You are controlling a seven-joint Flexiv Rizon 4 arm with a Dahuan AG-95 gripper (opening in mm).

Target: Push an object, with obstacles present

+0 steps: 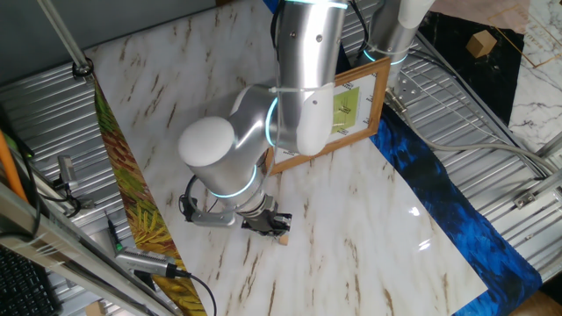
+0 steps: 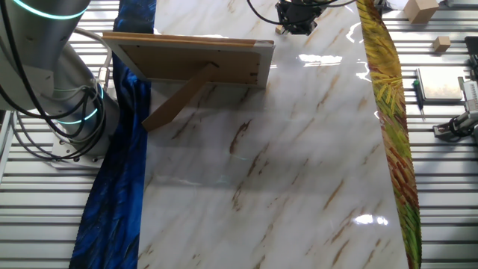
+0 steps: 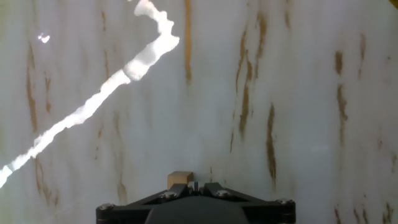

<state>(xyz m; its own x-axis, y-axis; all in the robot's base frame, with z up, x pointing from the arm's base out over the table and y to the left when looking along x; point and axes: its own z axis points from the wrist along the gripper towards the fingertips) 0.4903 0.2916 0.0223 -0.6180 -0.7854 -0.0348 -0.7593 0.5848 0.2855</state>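
From one fixed view I see the gripper (image 1: 274,225) low over the white marble-patterned table (image 1: 369,228), at the end of the silver arm (image 1: 303,79). Right at its tip sits the nub (image 1: 284,238), a tiny light-brown speck, much smaller than the black fingers beside it. Behind the arm stands the picture frame (image 1: 373,110), light wood with a white mat and a yellow-green picture, well apart from the nub.

From the other fixed view I see the frame's plain back and its prop leg (image 2: 190,63); it stands upright near the blue cloth (image 2: 116,179). The gripper (image 2: 297,26) is at the top edge of the picture, and the nub (image 2: 279,30) shows as a pale dot touching or just beside its tip; I cannot tell which.

In the hand view the nub (image 3: 180,179) looks like a small wood-coloured block with a flat pale top, resting on the marble directly ahead of the fingertips, a little left of centre. The gripper (image 3: 196,186) has its fingers pressed together, with nothing between them.
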